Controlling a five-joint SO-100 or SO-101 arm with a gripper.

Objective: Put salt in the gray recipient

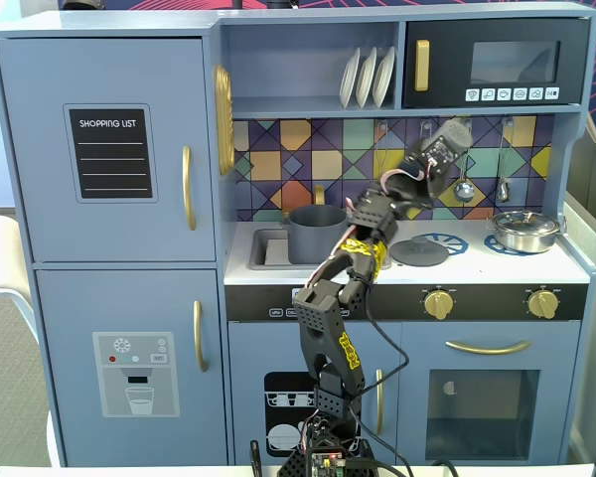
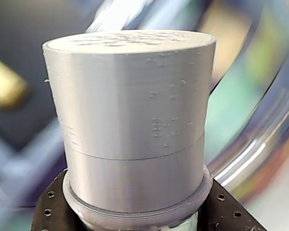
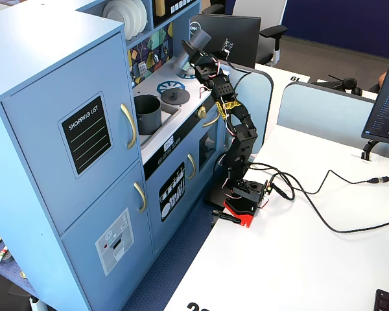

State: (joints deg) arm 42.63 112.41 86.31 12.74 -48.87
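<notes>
A grey cylindrical salt shaker (image 2: 135, 130) fills the wrist view, its flat top with small holes facing away. My gripper (image 2: 135, 219) is shut on its base, with black jaws on both sides. In both fixed views the shaker (image 1: 455, 131) (image 3: 196, 41) is held high over the stove, up and to the right of the grey pot (image 1: 315, 231) (image 3: 148, 113). The pot stands open in the toy kitchen's sink. The gripper (image 1: 439, 149) (image 3: 203, 54) is apart from the pot.
A dark round lid (image 1: 420, 251) lies on the stove. A steel pan (image 1: 523, 231) sits at the right and ladles (image 1: 464, 189) hang on the back wall. A shelf with plates (image 1: 368, 78) and a microwave (image 1: 497, 63) are above. Cables (image 3: 324, 194) cross the white desk.
</notes>
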